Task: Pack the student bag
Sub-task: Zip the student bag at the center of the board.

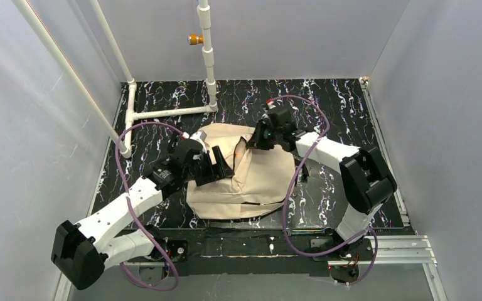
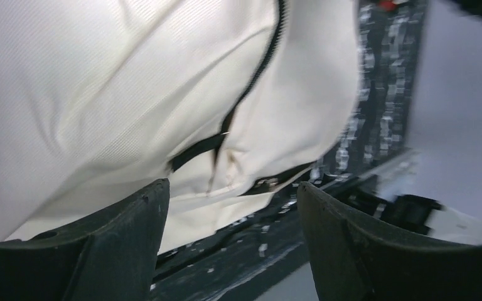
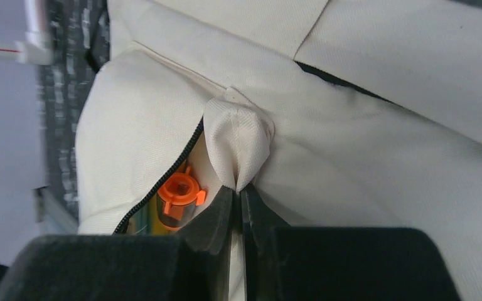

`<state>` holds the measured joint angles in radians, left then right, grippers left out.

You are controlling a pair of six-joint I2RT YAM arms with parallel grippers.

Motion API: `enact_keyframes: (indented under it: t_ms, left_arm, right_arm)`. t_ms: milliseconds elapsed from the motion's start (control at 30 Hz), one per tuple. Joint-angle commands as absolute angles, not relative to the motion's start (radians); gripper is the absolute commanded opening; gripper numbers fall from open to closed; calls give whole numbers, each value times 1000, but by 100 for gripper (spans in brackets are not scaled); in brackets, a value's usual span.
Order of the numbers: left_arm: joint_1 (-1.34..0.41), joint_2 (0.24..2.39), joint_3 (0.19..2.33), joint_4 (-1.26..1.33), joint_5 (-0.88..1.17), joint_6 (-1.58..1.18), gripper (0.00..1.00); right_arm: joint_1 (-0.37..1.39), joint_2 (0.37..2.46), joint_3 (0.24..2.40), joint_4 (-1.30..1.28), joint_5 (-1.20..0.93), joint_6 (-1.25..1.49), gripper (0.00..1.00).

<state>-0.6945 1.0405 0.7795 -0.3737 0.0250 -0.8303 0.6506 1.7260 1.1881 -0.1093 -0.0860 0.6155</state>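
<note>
The student bag (image 1: 251, 182) is a big beige fabric pack lying flat in the middle of the black marbled table (image 1: 345, 100). My right gripper (image 1: 258, 135) is at the bag's far edge, shut on a pinched fold of its fabric (image 3: 238, 135), with my right gripper (image 3: 240, 188) right beside the open zip (image 3: 163, 172). Through that gap shows an orange-capped item (image 3: 179, 191) inside the bag. My left gripper (image 1: 216, 164) hangs over the bag's left side, open; in its wrist view the left gripper (image 2: 232, 188) holds nothing, with the bag (image 2: 100, 94) and its black zip (image 2: 257, 69) beyond.
A white pipe frame (image 1: 169, 113) stands at the back left, with an upright pipe carrying an orange fitting (image 1: 194, 39). Purple cables loop from both arms. A metal rail (image 1: 389, 248) runs along the near edge. Grey walls close in on three sides.
</note>
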Motion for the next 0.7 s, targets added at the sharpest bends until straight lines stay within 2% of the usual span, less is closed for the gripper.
enact_keyframes:
  t_ms: [0, 100, 233, 533, 667]
  left_arm:
    - [-591, 1036, 748, -101, 402, -891, 71]
    - [-553, 1070, 783, -91, 433, -879, 68]
    - [-502, 1163, 830, -47, 466, -873, 68]
    - [-463, 1480, 889, 49, 562, -926, 55]
    - [-478, 1455, 873, 65, 586, -936, 55]
  right_arm:
    - [538, 1756, 1046, 418, -589, 956, 16]
    - [535, 1785, 1049, 443, -636, 952, 23]
    - [534, 1768, 1065, 390, -628, 908, 26]
    - [534, 1767, 1106, 324, -632, 857, 27]
    - [534, 1756, 1136, 261, -627, 799, 36]
